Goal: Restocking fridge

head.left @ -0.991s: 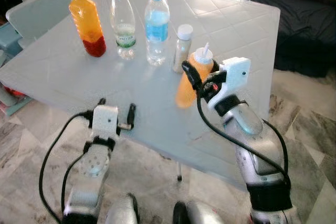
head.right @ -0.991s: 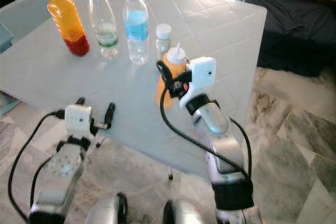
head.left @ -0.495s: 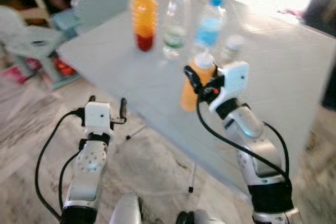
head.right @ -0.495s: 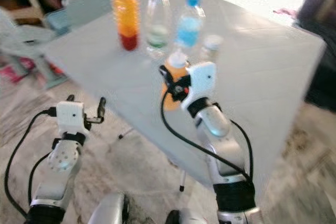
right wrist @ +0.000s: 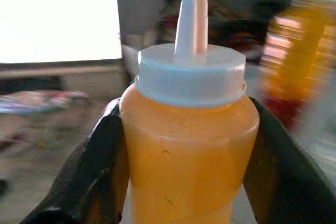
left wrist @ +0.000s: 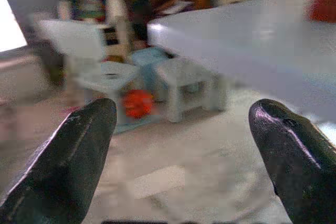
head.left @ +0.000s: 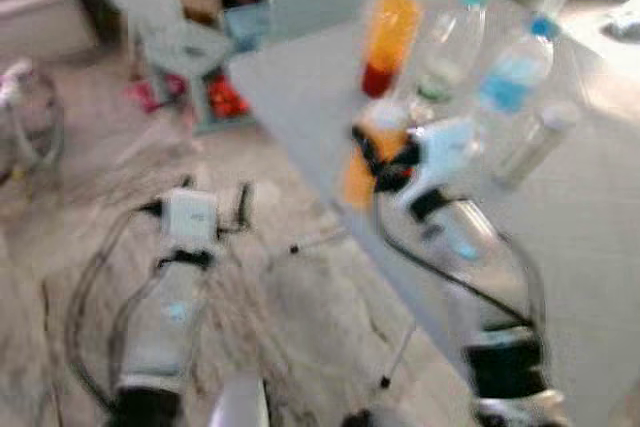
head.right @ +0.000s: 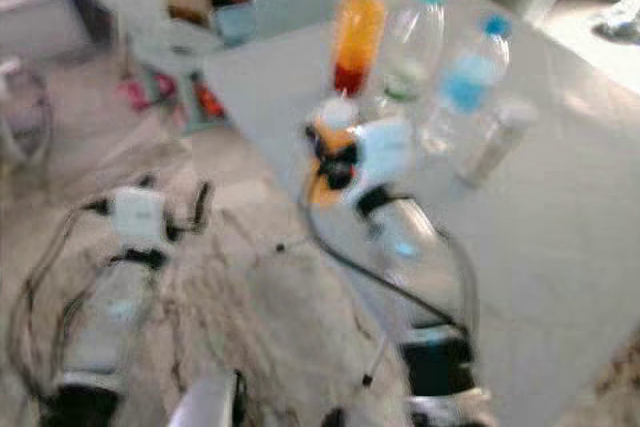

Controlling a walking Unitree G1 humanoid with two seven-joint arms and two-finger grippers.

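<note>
No readable text anywhere in these shots

Everything's motion-blurred, so the blue label on the water bottle (head.right: 467, 84) and the green one on the clear bottle (head.right: 408, 75), both a bit beyond the right gripper (right wrist: 184, 145), are just smears of colour, no letters or brand to make out. The orange squeeze bottle (right wrist: 188, 145) clamped between that gripper's fingers is sharp enough up close but its plastic is plain, no print or numbers on the side facing the wrist camera. Same story for the tall orange juice bottle (head.left: 389, 42) farther out.
</note>
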